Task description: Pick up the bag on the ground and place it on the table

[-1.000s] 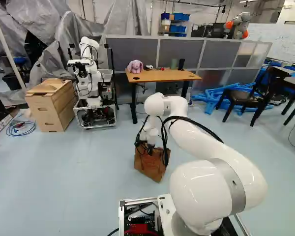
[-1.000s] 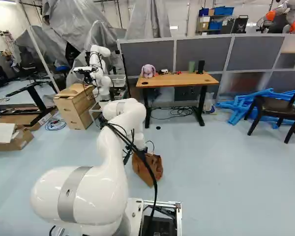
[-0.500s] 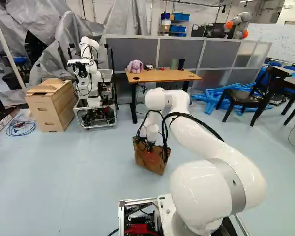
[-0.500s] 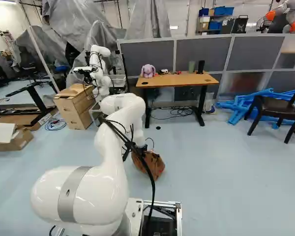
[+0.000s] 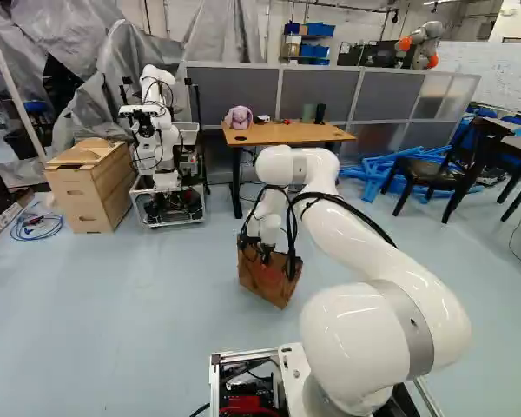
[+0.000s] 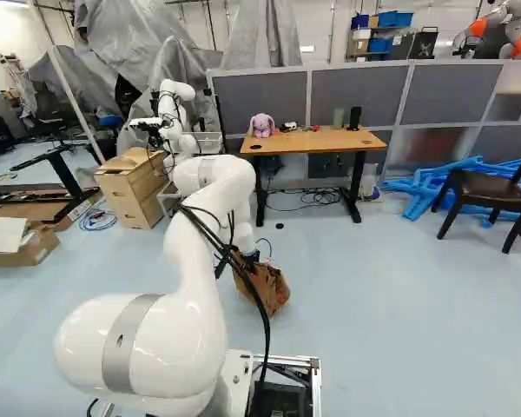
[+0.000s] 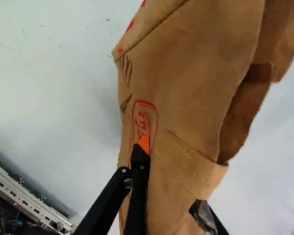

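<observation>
You had the first part of the job largely in hand: your gripper point(image 7: 170, 176) was closed on the brown bag point(image 5: 265, 282), one finger against its printed outer face and the other, partly hidden by the paper, on the far side. What was left was most of the carrying: the bag hung low over the floor point(image 5: 174, 304), well short of the counter point(image 5: 286, 135) beyond it, and you could not tell from these views whether its base was fully off the ground.

The bag lay between the fingers and stretched out ahead of them, with its open mouth to one side and its body leaning in both base views. You probably needed to raise it well above the counter's edge, then bring it forward, and set it down away from the plush toy point(image 6: 261, 126). With a grip on what looked like thin, soft material, the bag might have swung or slipped
</observation>
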Robot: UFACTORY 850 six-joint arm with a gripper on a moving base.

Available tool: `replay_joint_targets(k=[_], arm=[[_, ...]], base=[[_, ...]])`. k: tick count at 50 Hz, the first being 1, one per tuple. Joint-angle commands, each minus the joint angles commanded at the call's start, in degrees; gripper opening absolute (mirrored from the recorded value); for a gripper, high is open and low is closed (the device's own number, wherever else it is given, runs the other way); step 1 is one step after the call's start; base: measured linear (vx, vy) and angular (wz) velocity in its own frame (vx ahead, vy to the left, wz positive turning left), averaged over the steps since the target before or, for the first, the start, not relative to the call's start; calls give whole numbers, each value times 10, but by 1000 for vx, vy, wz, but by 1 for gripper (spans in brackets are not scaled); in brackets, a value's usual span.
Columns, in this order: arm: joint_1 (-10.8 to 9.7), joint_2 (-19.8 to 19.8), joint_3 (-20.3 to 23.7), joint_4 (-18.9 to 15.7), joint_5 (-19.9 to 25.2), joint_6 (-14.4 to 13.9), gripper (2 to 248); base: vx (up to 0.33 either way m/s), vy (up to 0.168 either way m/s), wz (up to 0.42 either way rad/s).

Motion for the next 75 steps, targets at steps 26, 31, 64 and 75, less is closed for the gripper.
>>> replay_joint_targets(k=[26, 31, 64, 75], arm=[[0, 55, 48, 0, 0, 0, 21], [0, 66, 57, 0, 0, 0, 21], [0, 135, 113, 0, 0, 0, 21], [0, 159, 130, 0, 0, 0, 21]], base=[[0, 0, 0], [0, 0, 0], [0, 0, 0], [0, 0, 0]])
